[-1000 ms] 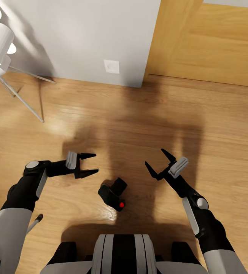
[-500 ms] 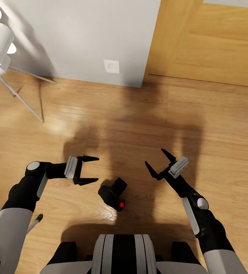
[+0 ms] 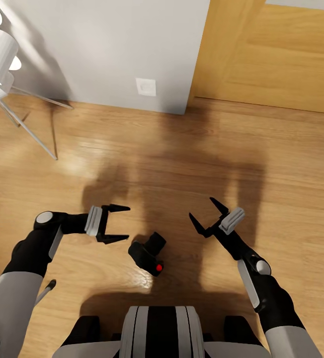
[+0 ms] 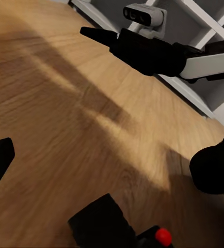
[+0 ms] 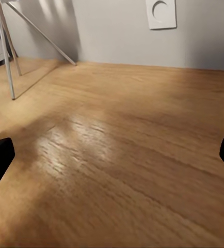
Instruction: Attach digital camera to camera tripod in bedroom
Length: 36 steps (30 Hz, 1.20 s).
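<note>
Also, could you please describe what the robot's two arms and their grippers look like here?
Both arms have light grey upper sleeves, black forearms and a round silver cap at a joint. Each wrist carries a light grey block. The left gripper and right gripper each have two black, pointed, tapering fingers. No cables or markings are visible.

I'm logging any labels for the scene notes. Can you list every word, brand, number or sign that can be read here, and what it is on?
None: no readable text in any view.
The digital camera on the wood floor shows a red button but no brand or lettering.
The white wall plate bears only a round moulded shape, no writing.
The left gripper and right gripper carry no markings.
</note>
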Motion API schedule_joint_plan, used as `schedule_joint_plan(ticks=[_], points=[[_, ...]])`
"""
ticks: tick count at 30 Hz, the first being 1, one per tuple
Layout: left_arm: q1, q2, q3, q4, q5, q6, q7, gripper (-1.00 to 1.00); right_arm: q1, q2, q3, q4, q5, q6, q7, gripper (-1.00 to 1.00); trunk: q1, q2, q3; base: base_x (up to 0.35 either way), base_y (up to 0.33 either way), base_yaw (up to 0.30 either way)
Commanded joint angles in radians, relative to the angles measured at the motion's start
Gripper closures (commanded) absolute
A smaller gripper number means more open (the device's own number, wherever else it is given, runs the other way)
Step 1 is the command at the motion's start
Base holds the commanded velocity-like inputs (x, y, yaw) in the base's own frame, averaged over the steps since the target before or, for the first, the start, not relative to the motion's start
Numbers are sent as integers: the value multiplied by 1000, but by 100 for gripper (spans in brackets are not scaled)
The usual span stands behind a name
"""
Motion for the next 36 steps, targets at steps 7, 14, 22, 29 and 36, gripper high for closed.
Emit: schedule_joint_plan(ticks=[7,14,22,29,36], points=[[0,11,-83,0,1,-4,-2,-100,0,0,-1,7,-9,2,9,-100,0,0,0,0,0,0],[0,27,-166,1,0,-4,-2,-100,0,0,-1,11,-9,2,9,-100,0,0,0,0,0,0],[0,44,-247,3,-1,-3,-2,-100,0,0,-1,12,-9,1,9,-100,0,0,0,0,0,0],[0,61,-267,45,-2,-3,-2,-100,0,0,-1,12,-9,0,9,-100,0,0,0,0,0,0],[0,79,-269,60,-3,-23,-2,-100,0,0,-1,12,-9,0,9,-100,0,0,0,0,0,0]])
